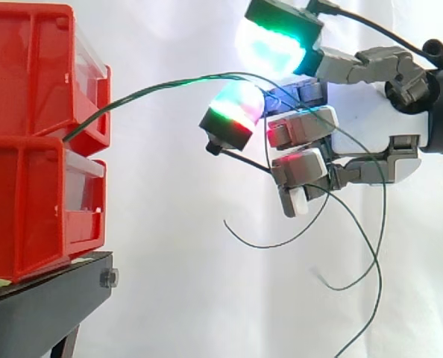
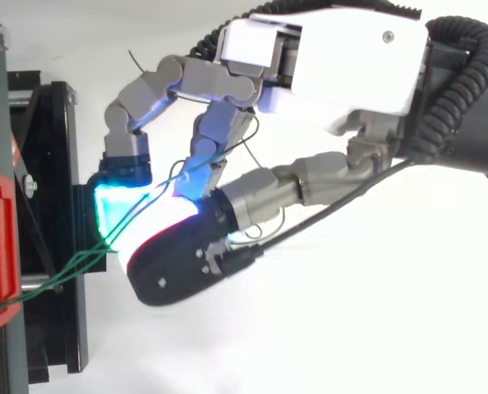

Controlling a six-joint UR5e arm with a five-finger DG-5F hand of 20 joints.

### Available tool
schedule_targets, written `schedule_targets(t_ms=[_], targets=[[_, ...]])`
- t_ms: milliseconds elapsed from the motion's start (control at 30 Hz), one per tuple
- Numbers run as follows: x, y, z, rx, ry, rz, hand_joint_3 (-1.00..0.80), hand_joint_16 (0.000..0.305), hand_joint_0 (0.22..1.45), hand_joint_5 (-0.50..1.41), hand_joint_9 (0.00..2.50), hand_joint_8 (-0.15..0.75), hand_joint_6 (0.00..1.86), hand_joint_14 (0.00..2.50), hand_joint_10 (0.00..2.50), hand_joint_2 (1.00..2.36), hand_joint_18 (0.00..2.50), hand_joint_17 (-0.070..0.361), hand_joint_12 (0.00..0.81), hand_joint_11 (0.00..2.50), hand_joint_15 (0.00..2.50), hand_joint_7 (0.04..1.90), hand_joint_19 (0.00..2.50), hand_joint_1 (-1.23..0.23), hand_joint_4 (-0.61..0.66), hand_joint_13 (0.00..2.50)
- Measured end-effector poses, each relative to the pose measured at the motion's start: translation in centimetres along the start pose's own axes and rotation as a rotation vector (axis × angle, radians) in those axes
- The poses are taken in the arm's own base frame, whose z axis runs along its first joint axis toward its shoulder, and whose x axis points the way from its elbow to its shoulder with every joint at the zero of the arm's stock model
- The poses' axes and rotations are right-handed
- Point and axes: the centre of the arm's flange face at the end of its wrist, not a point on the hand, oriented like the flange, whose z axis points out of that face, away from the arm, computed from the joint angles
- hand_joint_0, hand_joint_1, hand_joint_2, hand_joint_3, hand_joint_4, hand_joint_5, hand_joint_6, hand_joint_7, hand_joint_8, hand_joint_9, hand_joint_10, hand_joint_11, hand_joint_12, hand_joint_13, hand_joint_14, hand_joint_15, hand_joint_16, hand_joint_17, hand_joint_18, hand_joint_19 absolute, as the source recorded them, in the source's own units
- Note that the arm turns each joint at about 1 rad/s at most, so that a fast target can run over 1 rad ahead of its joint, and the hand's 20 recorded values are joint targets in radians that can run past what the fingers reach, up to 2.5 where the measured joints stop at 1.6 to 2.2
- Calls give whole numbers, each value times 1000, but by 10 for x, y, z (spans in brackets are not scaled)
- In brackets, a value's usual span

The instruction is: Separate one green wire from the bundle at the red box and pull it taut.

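The robot hand (image 1: 359,123) is closed in a pinch. Its fingers are curled, and the green wire (image 1: 139,91) is caught between the upper pad (image 1: 270,48) and the lower pad (image 1: 236,104). From the pinch the wire is led down and to the left in a shallow arc to the red box (image 1: 27,82), where it enters the gap between the two stacked bins. Since that span is bowed rather than straight, the wire is judged not yet taut.

In the top view more than one strand appears to run from the box toward the pads. It therefore cannot be told for certain that a single wire is held. Loose tails (image 1: 277,246) are hung below the fingers.

For the step to be done well, the pinch should be held firm. The robot hand should be drawn away from the box along the line of the wire until the arc is flattened. The pull should be made slowly, so that the wire is not slipped from the pads and the box is not dragged on the black stand (image 1: 42,306). Any extra strand should be let fall free first.
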Motion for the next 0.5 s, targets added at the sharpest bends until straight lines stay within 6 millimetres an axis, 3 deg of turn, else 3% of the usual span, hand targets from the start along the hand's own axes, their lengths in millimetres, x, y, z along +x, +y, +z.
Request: schedule_targets(t_ms=[67, 233, 500], targets=[[0, 0, 0, 0, 0, 0, -399, 56, 600, -180, 1337, 270, 909, 25, 10, 1009, 873, 125, 402, 1539, 1017, 987, 829, -472, 101, 1121], [0, 0, 0, 0, 0, 0, -201, 57, 605, -191, 1290, 265, 915, 26, 8, 1022, 871, 127, 400, 1548, 1033, 1007, 831, -660, 106, 1109], [0, 0, 0, 1, 0, 0, -144, 56, 632, -199, 1261, 259, 932, 25, 9, 1026, 858, 127, 401, 1567, 1021, 1005, 820, -761, 50, 1081]])
